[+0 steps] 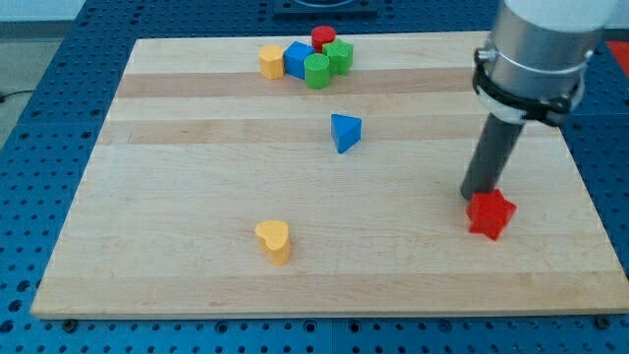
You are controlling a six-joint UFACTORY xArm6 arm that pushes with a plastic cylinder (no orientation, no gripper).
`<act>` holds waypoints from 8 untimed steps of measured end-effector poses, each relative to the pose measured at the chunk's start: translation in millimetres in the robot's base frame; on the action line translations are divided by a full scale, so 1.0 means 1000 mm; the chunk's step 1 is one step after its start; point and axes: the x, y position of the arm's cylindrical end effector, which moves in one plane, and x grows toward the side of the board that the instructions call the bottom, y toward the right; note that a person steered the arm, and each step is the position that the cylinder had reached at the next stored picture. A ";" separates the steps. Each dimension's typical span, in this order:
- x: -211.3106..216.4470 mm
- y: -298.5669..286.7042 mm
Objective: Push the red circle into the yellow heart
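Note:
The red circle point(323, 37) is a small red cylinder at the view's top centre, in a cluster of blocks. The yellow heart point(274, 239) lies alone at the lower centre-left of the wooden board point(177, 197). My tip point(476, 194) is at the view's right, touching the top-left side of a red star-shaped block point(491, 214). The tip is far from both the red circle and the yellow heart.
The top cluster also holds a yellow block point(271, 61), a blue block point(297, 59), a green cylinder point(317, 71) and a green star-shaped block point(339, 55). A blue triangle point(344, 132) lies near the board's centre. The arm's grey body point(536, 49) stands at the upper right.

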 end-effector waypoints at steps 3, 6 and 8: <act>-0.149 0.022; -0.311 -0.010; -0.308 -0.224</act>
